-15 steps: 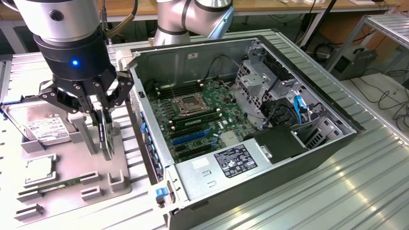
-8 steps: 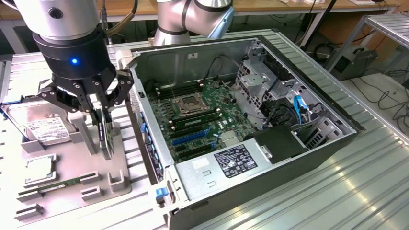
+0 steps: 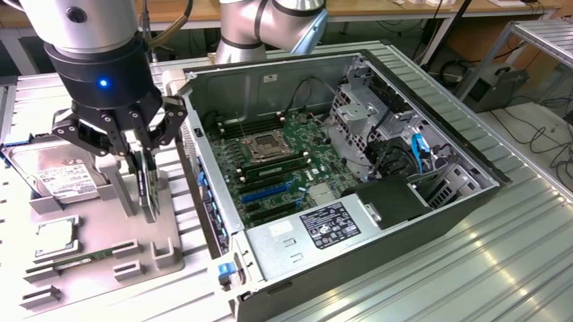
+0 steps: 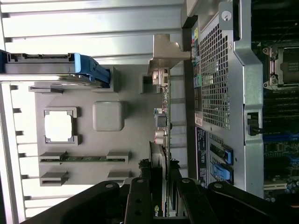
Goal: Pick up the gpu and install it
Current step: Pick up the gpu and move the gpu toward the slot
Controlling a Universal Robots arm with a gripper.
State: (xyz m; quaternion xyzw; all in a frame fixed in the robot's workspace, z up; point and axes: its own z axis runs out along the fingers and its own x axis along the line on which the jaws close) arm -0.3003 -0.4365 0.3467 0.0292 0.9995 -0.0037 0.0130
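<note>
The gpu (image 3: pixel 147 184) is a thin dark card standing on edge over the grey fixture tray (image 3: pixel 134 235), on the exterior view's left of the open computer case (image 3: pixel 358 161). My gripper (image 3: pixel 134 149) comes down on it from above, with a finger on each face of the card, shut on it. In the wrist view the gpu (image 4: pixel 164 135) runs edge-on away from my gripper (image 4: pixel 163 198), and its silver end bracket (image 4: pixel 166 51) is at the far end. I cannot tell whether the card's lower edge still touches the tray.
On the tray lie a silver hard drive (image 3: pixel 49 176), a processor (image 3: pixel 56 238) and a green memory stick (image 3: pixel 85 258). Inside the case, the motherboard (image 3: pixel 282 168) shows blue slots (image 3: pixel 267 192). The case's perforated rear wall (image 4: pixel 215 84) stands close beside the card.
</note>
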